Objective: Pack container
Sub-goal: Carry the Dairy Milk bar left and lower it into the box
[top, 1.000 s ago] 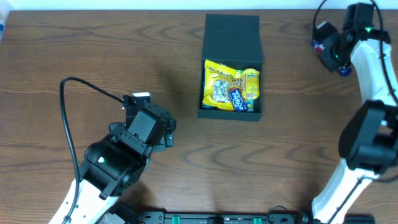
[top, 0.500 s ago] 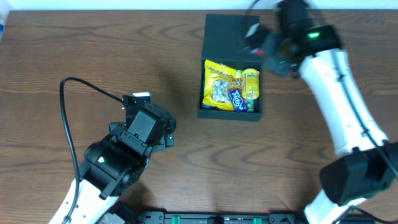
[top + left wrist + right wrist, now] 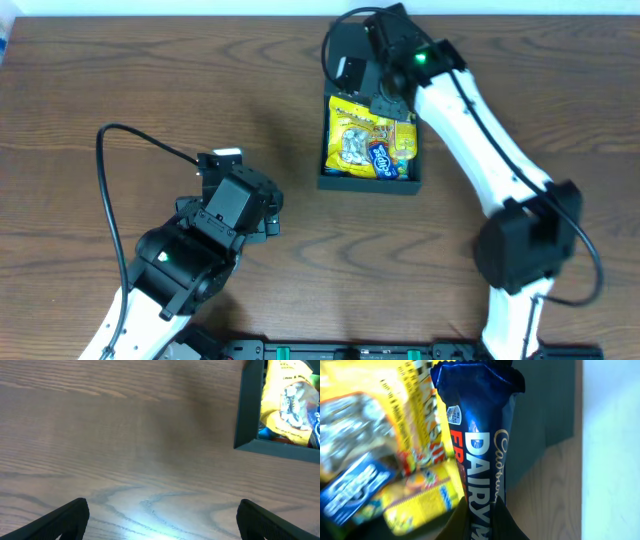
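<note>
The container (image 3: 368, 186) is a dark box standing open at the table's back middle, its flap lid (image 3: 345, 45) lying flat behind it. Yellow and blue snack packets (image 3: 358, 140) fill it. My right gripper (image 3: 368, 85) hovers over the box's back edge, shut on a dark blue Dairy Milk chocolate bar (image 3: 480, 445) that sticks out from between the fingers (image 3: 507, 525). In the right wrist view the bar hangs above the yellow packets (image 3: 420, 495) and the lid (image 3: 545, 405). My left gripper (image 3: 162, 520) is open and holds nothing, low over bare wood left of the container (image 3: 247, 415).
The left arm's black cable (image 3: 130, 135) loops over the table's left half. A pale surface (image 3: 612, 450) lies beyond the table's back edge, just behind the lid.
My right arm has swung from the far right corner leftward to above the container's back edge, carrying the chocolate bar. The left arm has not moved.
</note>
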Motion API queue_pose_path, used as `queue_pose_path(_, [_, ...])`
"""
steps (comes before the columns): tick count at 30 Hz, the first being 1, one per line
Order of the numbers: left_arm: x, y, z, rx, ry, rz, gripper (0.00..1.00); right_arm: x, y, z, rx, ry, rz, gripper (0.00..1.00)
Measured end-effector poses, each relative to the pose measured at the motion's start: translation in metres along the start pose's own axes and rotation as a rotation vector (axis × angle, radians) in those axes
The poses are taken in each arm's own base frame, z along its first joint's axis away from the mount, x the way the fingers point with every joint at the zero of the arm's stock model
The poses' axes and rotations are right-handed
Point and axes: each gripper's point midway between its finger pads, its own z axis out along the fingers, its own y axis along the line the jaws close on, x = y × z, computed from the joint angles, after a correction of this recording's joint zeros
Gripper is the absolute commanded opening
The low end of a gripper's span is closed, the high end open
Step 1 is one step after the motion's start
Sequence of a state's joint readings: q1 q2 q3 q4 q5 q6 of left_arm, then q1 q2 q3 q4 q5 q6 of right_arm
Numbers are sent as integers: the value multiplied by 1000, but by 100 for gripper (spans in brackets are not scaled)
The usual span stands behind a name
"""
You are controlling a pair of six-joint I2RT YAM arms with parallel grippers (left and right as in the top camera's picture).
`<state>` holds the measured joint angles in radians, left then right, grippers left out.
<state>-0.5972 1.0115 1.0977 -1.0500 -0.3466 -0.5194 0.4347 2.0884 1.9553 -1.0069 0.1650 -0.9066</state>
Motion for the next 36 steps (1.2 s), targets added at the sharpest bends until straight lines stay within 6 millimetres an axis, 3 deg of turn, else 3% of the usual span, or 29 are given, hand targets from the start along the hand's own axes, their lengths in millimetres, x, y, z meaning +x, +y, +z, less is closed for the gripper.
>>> queue_pose_path(9, [0, 0, 0, 0, 0, 0, 95, -17, -5, 41, -21, -14, -4, 1])
queue_pose_path(16, [0, 0, 0, 0, 0, 0, 95, -25, 3, 41, -64, -59, -4, 1])
queue_pose_path(21, [0, 0, 0, 0, 0, 0, 95, -20, 15, 43, -115, -40, -10, 1])
queue_pose_path(30, [0, 0, 0, 0, 0, 0, 95, -13, 32, 72, -175, 3, -27, 1])
queue_pose_path(36, [0, 0, 0, 0, 0, 0, 95, -13, 32, 74, -178, 4, -40, 1])
